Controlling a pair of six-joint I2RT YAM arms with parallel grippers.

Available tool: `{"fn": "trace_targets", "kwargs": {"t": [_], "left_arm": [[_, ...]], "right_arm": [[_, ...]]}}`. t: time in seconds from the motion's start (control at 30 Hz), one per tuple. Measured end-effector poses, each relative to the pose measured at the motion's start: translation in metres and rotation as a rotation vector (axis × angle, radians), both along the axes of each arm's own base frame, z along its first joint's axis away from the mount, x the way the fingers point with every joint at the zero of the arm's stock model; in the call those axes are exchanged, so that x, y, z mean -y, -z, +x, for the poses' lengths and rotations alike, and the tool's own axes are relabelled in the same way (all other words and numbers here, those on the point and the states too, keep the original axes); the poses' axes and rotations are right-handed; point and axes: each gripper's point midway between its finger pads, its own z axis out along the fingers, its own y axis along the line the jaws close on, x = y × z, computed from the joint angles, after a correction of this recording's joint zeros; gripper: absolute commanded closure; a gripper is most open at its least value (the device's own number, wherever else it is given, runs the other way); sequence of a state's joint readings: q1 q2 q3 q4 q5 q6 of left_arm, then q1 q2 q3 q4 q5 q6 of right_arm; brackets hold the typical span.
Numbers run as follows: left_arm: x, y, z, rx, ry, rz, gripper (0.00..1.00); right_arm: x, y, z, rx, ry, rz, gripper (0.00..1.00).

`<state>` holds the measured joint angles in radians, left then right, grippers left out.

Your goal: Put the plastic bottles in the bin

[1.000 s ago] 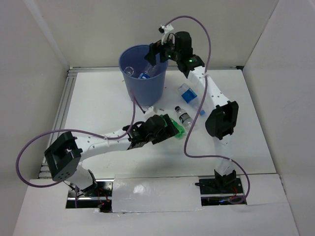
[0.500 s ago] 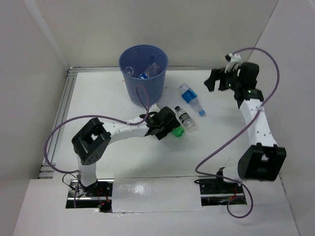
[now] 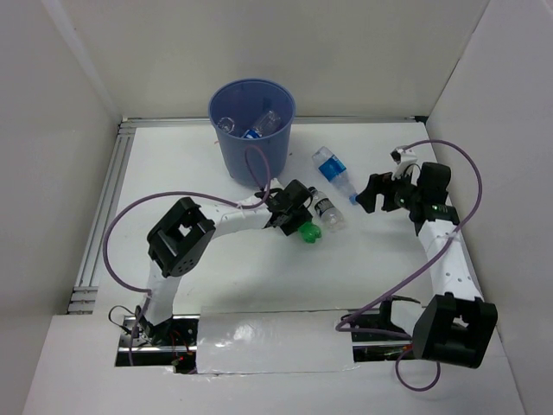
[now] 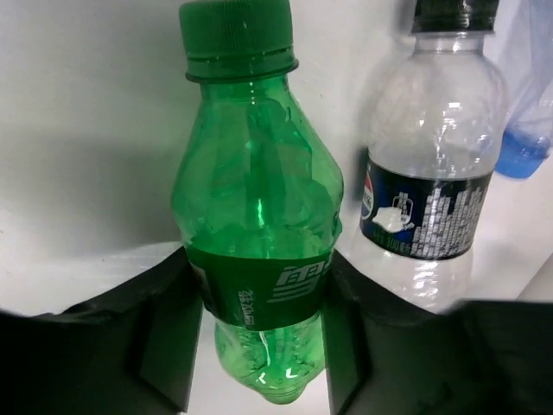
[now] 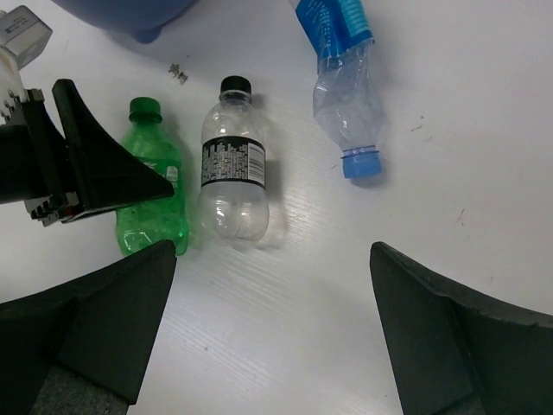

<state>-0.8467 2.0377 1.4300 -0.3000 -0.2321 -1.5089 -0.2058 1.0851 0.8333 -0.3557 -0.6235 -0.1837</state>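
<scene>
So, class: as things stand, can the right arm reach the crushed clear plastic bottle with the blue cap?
Probably yes: the open right gripper hovers close by the blue-capped bottle, nothing between them; the black-capped clear plastic bottle lies aside.

A white table (image 3: pixel 216 285) is seen across the middle of the top view, enclosed by plain white walls (image 3: pixel 363 52). A metal rail (image 3: pixel 100 207) is laid along its left edge. A small dark scrap (image 5: pixel 180 72) is seen at the upper left of the right wrist view.
</scene>
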Motion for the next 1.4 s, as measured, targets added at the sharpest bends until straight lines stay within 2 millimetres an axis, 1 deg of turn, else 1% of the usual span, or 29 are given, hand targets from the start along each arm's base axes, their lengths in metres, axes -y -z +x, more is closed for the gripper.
{"fn": "trace_targets", "kwargs": {"t": [0.1, 0.13, 0.2, 0.27, 0.33, 0.37, 0.43, 0.5, 0.6, 0.67, 0.7, 0.73, 0.77, 0.8, 0.83, 0.87, 0.93, 1.03, 1.07, 1.13, 1.17, 1.2, 1.23, 1.27, 1.33, 1.4], "left_arm": [[0.001, -0.001, -0.002, 0.009, 0.026, 0.003, 0.67], [0.001, -0.002, -0.006, 0.016, 0.050, 0.010, 0.76], [-0.006, -0.002, -0.019, 0.018, 0.087, 0.034, 0.82], [-0.017, -0.007, -0.039, 0.027, 0.154, 0.077, 0.87], [-0.025, -0.022, -0.056, 0.050, 0.222, 0.111, 0.87], [-0.027, -0.036, -0.062, 0.080, 0.261, 0.118, 0.89], [-0.028, -0.076, -0.068, 0.172, 0.324, 0.102, 0.87], [-0.028, -0.128, -0.065, 0.300, 0.365, 0.074, 0.87], [-0.024, -0.221, -0.041, 0.536, 0.360, 0.025, 0.84], [-0.027, -0.279, -0.019, 0.688, 0.317, 0.011, 0.80], [-0.033, -0.303, -0.008, 0.753, 0.282, 0.010, 0.78], [-0.041, -0.325, 0.004, 0.810, 0.239, 0.013, 0.76], [-0.050, -0.340, 0.015, 0.853, 0.198, 0.021, 0.75], [-0.061, -0.351, 0.025, 0.883, 0.152, 0.031, 0.75], [-0.074, -0.361, 0.038, 0.909, 0.097, 0.050, 0.69], [-0.087, -0.366, 0.051, 0.924, 0.045, 0.071, 0.66], [-0.115, -0.365, 0.079, 0.928, -0.063, 0.135, 0.62], [-0.146, -0.348, 0.116, 0.893, -0.166, 0.233, 0.54], [-0.153, -0.342, 0.126, 0.877, -0.185, 0.258, 0.51], [-0.164, -0.326, 0.146, 0.839, -0.204, 0.308, 0.32], [-0.169, -0.321, 0.155, 0.824, -0.209, 0.330, 0.12], [-0.174, -0.318, 0.162, 0.816, -0.209, 0.349, 0.05], [-0.177, -0.315, 0.169, 0.809, -0.205, 0.362, 0.01], [-0.180, -0.314, 0.173, 0.806, -0.206, 0.370, 0.01], [-0.187, -0.322, 0.180, 0.817, -0.207, 0.379, 0.01], [-0.192, -0.332, 0.181, 0.835, -0.208, 0.387, 0.01]], "right_arm": [[0.000, 0.010, 0.003, -0.036, -0.001, 0.013, 0.00], [0.000, 0.015, 0.005, -0.053, -0.002, 0.018, 0.00], [0.000, 0.023, 0.011, -0.087, -0.007, 0.028, 0.00], [0.002, 0.031, 0.018, -0.116, -0.012, 0.030, 0.00], [0.004, 0.038, 0.027, -0.135, -0.023, 0.023, 0.00], [0.004, 0.039, 0.033, -0.134, -0.039, 0.008, 0.00], [0.005, 0.043, 0.048, -0.144, -0.051, 0.000, 0.00], [0.004, 0.045, 0.063, -0.143, -0.069, -0.015, 0.00], [0.000, 0.052, 0.084, -0.152, -0.094, -0.030, 0.00], [-0.002, 0.058, 0.090, -0.164, -0.104, -0.036, 0.00], [-0.004, 0.061, 0.091, -0.171, -0.108, -0.040, 0.00], [-0.005, 0.064, 0.092, -0.178, -0.110, -0.046, 0.00], [-0.008, 0.067, 0.092, -0.184, -0.115, -0.051, 0.00], [-0.010, 0.068, 0.092, -0.186, -0.118, -0.057, 0.00], [-0.014, 0.068, 0.092, -0.186, -0.125, -0.065, 0.00], [-0.017, 0.068, 0.093, -0.184, -0.132, -0.070, 0.00], [-0.026, 0.068, 0.096, -0.179, -0.148, -0.085, 0.00], [-0.037, 0.070, 0.109, -0.172, -0.164, -0.105, 0.00], [-0.039, 0.072, 0.113, -0.169, -0.165, -0.114, 0.00], [-0.043, 0.075, 0.121, -0.165, -0.166, -0.132, 0.00], [-0.044, 0.077, 0.125, -0.163, -0.163, -0.142, 0.00], [-0.045, 0.079, 0.128, -0.161, -0.161, -0.152, 0.00], [-0.045, 0.080, 0.132, -0.160, -0.158, -0.162, 0.00], [-0.046, 0.082, 0.135, -0.159, -0.158, -0.172, 0.00], [-0.045, 0.085, 0.144, -0.153, -0.157, -0.192, 0.00], [-0.043, 0.087, 0.153, -0.148, -0.154, -0.204, 0.00]]}}
